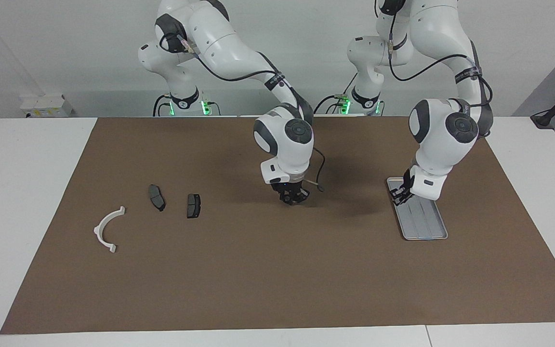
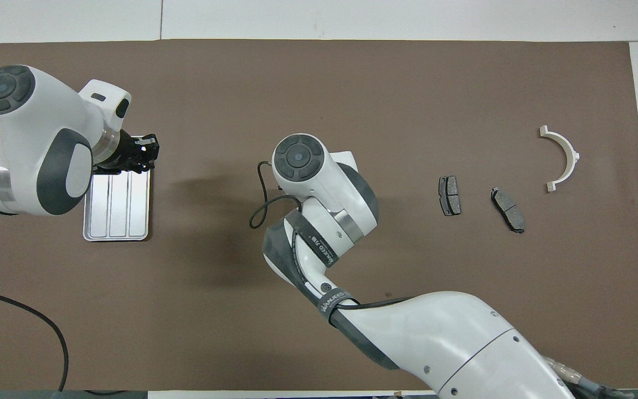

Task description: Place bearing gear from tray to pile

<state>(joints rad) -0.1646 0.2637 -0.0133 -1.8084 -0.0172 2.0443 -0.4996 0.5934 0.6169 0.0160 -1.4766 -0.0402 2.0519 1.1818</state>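
The left gripper [image 1: 399, 194] is low over the end of the tray [image 1: 424, 226] nearer to the robots, at the left arm's end of the table, presumably because that is where the bearing gear should be; yet no gear shows in either view, on the tray's visible ribs or between the fingers, and whether those fingers are spread or closed cannot be told. The right gripper [image 1: 292, 196] hangs low over the bare brown mat [image 1: 277, 270] at mid-table, its state equally unreadable; judging by the task, it may be there, between tray and pile, to take the part onward. The tray's long axis runs away from the robots, ribs lengthwise. Toward the right arm's end lies the pile: two brake pads [image 1: 193, 206], each with its long side roughly away from the robots, and the white bracket [image 1: 107, 230], farthest from the robots.
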